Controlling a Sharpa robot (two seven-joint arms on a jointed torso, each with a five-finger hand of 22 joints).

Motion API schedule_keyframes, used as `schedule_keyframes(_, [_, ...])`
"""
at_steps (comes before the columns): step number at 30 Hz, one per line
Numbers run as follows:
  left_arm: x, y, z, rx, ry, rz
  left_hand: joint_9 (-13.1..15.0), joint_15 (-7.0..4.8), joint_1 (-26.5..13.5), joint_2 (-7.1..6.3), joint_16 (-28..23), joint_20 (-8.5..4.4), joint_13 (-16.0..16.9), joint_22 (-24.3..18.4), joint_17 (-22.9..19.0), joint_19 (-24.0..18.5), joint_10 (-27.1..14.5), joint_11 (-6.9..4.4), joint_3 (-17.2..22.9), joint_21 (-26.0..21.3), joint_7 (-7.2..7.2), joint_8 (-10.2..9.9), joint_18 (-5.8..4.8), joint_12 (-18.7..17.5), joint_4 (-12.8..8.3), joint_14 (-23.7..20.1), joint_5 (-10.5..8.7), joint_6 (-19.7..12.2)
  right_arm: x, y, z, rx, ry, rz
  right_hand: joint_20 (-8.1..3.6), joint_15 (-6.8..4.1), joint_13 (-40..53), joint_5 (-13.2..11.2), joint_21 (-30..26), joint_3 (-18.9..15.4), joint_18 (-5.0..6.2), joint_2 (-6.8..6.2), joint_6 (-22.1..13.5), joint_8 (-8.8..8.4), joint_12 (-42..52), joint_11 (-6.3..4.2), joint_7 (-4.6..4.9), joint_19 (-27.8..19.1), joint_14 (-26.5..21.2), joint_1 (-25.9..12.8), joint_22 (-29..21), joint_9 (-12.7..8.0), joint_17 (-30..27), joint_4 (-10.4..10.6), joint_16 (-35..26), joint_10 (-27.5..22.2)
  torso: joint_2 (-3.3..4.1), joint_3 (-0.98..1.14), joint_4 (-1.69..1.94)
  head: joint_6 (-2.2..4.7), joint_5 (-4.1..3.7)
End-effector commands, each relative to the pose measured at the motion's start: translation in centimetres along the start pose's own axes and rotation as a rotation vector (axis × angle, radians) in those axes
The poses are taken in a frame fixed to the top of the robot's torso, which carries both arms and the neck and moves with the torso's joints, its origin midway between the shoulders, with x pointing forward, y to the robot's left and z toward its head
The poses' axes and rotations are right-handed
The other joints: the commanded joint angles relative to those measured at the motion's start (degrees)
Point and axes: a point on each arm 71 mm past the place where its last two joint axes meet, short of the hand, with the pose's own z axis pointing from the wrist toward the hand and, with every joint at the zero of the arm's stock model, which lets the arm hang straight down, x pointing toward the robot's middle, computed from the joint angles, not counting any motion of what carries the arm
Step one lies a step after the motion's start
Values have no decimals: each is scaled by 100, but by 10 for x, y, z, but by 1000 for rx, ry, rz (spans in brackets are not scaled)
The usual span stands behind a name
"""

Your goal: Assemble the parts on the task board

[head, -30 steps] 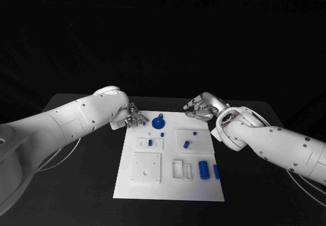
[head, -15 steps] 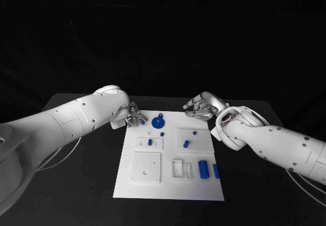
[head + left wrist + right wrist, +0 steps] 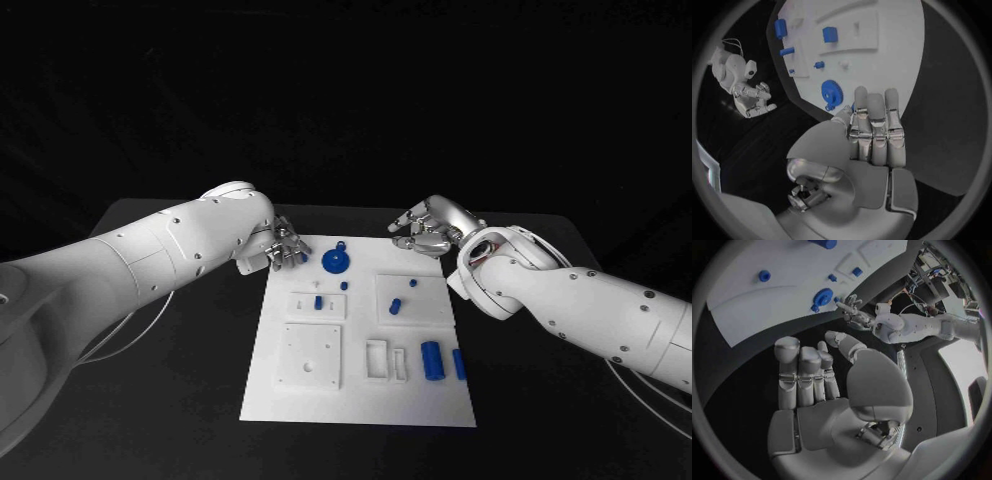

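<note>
The white task board [image 3: 361, 395] lies in the middle of the table. A blue gear [image 3: 335, 263] sits near its far left corner and also shows in the wrist views [image 3: 832, 92] [image 3: 822, 297]. My left hand [image 3: 274, 250] hovers at that corner beside the gear. Its straight fingers [image 3: 873, 125] and thumb seem to pinch a small blue part [image 3: 853, 106]. My right hand [image 3: 428, 228] hangs over the table past the board's far right corner, fingers [image 3: 804, 370] together, thumb apart, holding nothing. A blue cylinder [image 3: 431, 361] and a blue bar [image 3: 460, 364] lie at the board's near right.
Several small blue pieces [image 3: 343, 285] [image 3: 397, 305] stand on raised white blocks mid-board. A square white plate [image 3: 310, 355] and slotted blocks [image 3: 378, 360] occupy the near half. Black table [image 3: 173, 400] spreads on both sides of the board.
My left hand has stayed in place, the blue speck still at its fingertips. The right hand and the board's parts have stayed put.
</note>
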Motion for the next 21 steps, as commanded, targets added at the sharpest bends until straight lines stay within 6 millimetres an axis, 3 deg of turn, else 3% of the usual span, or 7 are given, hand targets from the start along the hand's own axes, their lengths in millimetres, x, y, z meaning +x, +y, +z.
schedule_keyframes(1, [3, 0, 1, 5, 5, -15, 8, -32, 44, 2, 39, -16, 8, 115, 6, 7, 108, -34, 155, 40, 9, 40, -85, -23, -205, -9, 46, -42, 0, 1, 0, -3, 2, -1, 12, 21, -5, -16, -30, -25, 46, 3, -28, -10, -14, 0, 1, 168, -21, -6, 450, -6, -5, -4, -22, -27, 3, 2, 6, -6, 0])
schedule_keyframes(8, [2, 0, 1, 5, -1, -19, 18, -41, 32, -21, 49, -27, 7, 118, 9, 4, 135, -40, 229, 88, 4, 82, -85, -31, -320, 7, 184, -25, 0, 0, 0, -3, 3, -2, 12, 21, -5, -16, -30, -25, 46, 3, -28, -10, -14, 0, 1, 168, -21, -6, 450, -6, -5, -4, -22, -27, 3, 1, 1, 2, 5])
schedule_keyframes(10, [2, 0, 1, 6, -3, -20, 18, -46, 39, -64, 52, -33, 4, 120, 11, 3, 138, -41, 255, 104, 8, 85, -85, -37, -374, 15, 396, -25, 0, 0, 0, -2, 3, -2, 12, 21, -5, -16, -30, -25, 46, 3, -28, -10, -14, 0, 1, 168, -21, -6, 450, -6, -5, -4, -22, -27, 4, 2, 1, 2, 5])
schedule_keyframes(18, [1, -1, 1, 11, -18, -28, -1, -52, -23, -159, 54, -50, -17, 125, 21, -49, 167, -37, 428, 217, 25, 72, -85, -71, -634, 17, 782, -6, 0, 0, 0, -2, 3, -2, 11, 21, -4, -12, -42, -38, 46, 5, -27, -10, -11, -1, -2, 170, -19, -10, 448, -6, -3, 5, -18, -27, 4, 2, -1, 9, 6])
schedule_keyframes(21, [1, 0, 0, 16, -21, -34, 49, -71, -69, -217, 78, -70, -16, 129, 38, -52, 203, -55, 484, 262, 0, 53, -85, -60, -721, 46, 1092, 127, 0, 0, 0, -2, 3, -1, 11, 21, -4, -12, -42, -38, 46, 5, -27, -10, -11, -1, -2, 170, -19, -10, 448, -6, -3, 5, -18, -27, 5, 3, 0, 9, 5])
